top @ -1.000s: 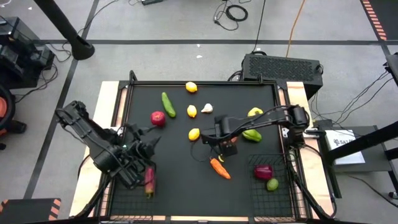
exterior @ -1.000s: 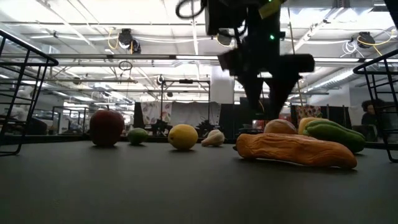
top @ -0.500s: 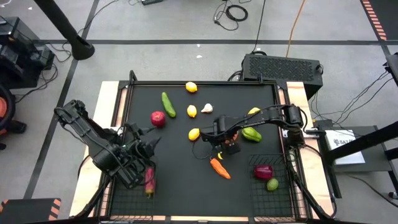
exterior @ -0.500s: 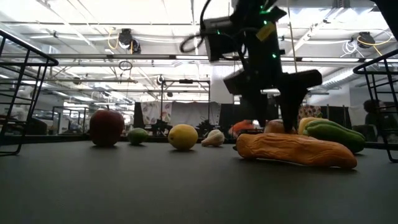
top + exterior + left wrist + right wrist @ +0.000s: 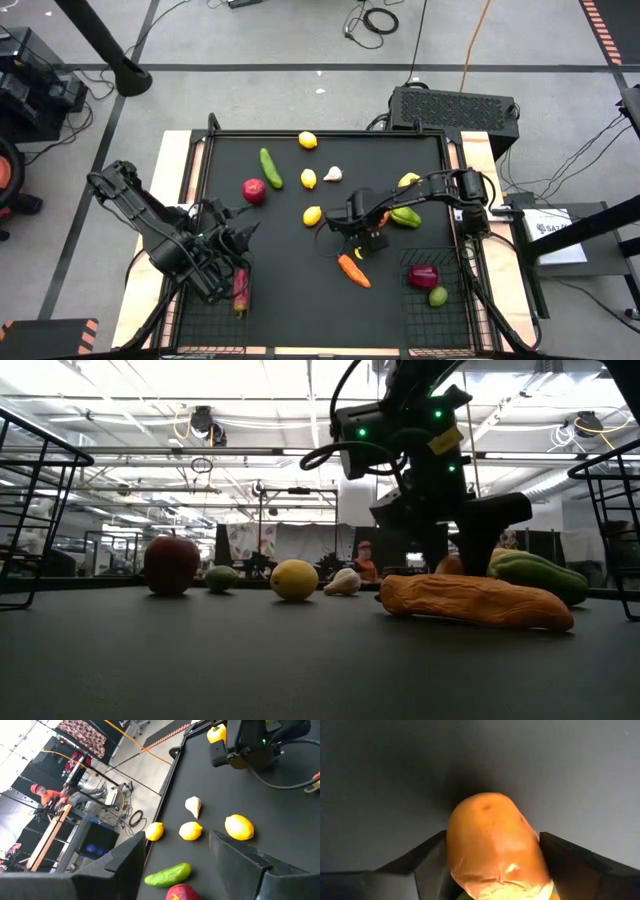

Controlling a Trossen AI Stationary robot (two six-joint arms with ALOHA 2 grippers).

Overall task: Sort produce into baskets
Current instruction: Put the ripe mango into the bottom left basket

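My right gripper (image 5: 368, 232) is open and low over the middle of the black table, its fingers standing on either side of a rounded orange piece (image 5: 492, 850), which rests on the table (image 5: 450, 565). Whether the fingers touch it, I cannot tell. An orange carrot (image 5: 353, 270) lies just in front of it, and a green pepper (image 5: 405, 215) lies to its right. My left gripper (image 5: 238, 232) is open and empty above the left basket (image 5: 195, 320), which holds a reddish piece (image 5: 240, 290). The right basket (image 5: 445, 315) holds a dark red piece (image 5: 423, 276) and a green one (image 5: 438, 296).
On the far half of the table lie three lemons (image 5: 308, 140) (image 5: 309, 178) (image 5: 313, 215), a white garlic (image 5: 333, 174), a green cucumber (image 5: 270, 167), a red apple (image 5: 254, 190) and a yellow pepper (image 5: 410, 181). There is bare tabletop between the baskets.
My right gripper has gone down toward the table and a little toward its near edge, and its fingers now stand at either side of the rounded orange piece. The produce has stayed where it was.
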